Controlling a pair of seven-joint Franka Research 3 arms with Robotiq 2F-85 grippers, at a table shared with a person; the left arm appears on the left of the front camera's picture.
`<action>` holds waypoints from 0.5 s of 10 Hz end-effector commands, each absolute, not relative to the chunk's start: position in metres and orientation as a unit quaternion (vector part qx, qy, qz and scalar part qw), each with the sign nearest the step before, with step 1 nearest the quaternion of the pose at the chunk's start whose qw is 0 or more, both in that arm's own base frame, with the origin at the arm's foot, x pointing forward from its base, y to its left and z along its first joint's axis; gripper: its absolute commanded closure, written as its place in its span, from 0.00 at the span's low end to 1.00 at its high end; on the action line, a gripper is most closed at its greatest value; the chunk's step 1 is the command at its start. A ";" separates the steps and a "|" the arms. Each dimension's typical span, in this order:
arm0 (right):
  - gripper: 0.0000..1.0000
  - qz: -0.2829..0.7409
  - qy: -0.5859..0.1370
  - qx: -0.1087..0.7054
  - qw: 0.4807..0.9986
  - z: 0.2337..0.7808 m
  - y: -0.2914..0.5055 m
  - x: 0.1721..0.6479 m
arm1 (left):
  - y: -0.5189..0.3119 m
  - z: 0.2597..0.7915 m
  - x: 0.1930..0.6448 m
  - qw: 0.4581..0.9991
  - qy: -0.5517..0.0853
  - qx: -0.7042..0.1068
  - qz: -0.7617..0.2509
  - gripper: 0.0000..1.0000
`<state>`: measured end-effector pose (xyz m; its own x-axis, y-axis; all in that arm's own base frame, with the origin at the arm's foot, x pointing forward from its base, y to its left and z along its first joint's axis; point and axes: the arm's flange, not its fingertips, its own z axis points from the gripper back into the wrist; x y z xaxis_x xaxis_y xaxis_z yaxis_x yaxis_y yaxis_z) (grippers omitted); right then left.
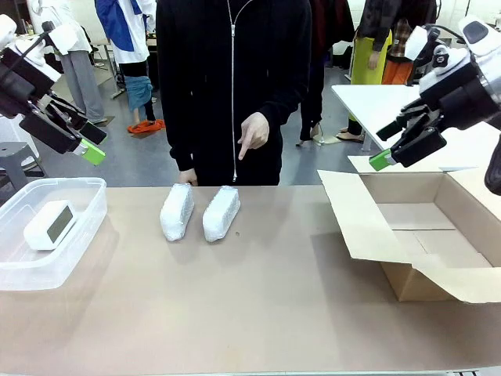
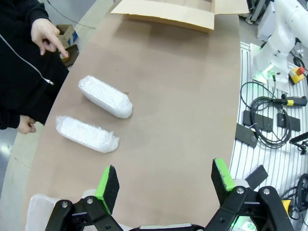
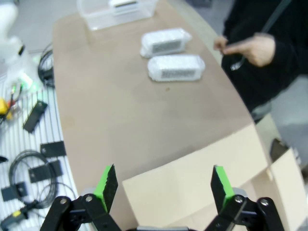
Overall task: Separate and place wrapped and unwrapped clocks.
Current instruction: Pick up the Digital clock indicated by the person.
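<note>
Left tool (image 2: 164, 179) and right tool (image 3: 163, 185) hang wide open. Two bundles (image 1: 221, 213) lie left of the box (image 1: 360, 219), untouched. Next, probably grab one and box it.

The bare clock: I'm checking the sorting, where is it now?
Front view: the bare clock lies inside the clear bin at the table's left side, left of the nearest wrapped bundle.

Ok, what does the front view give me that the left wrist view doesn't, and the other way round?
Front adds: the bare clock lying in the clear bin, the inside of the cardboard box, the right gripper. Left wrist adds: cables beside the table, and the left gripper with fingers wide apart. Both: two wrapped bundles side by side, the person's pointing hand.
</note>
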<state>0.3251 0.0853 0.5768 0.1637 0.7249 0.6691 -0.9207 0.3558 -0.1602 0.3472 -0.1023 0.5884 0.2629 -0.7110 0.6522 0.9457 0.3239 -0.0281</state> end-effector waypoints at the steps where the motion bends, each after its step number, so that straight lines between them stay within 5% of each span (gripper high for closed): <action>1: 0.00 0.624 -0.333 0.133 0.695 0.593 0.132 0.368 | -0.103 0.592 0.349 0.768 -0.274 -0.218 -0.537 0.00; 5: 0.00 0.734 -0.268 0.100 0.616 0.587 0.294 0.431 | -0.103 0.592 0.349 0.768 -0.274 -0.218 -0.537 0.00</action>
<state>0.4096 0.2833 0.5787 -0.1502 0.8518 0.5019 -0.9726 -0.0362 -0.2297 0.3475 -0.1028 0.5883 0.2634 -0.7125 0.6504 0.9455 0.3243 -0.0276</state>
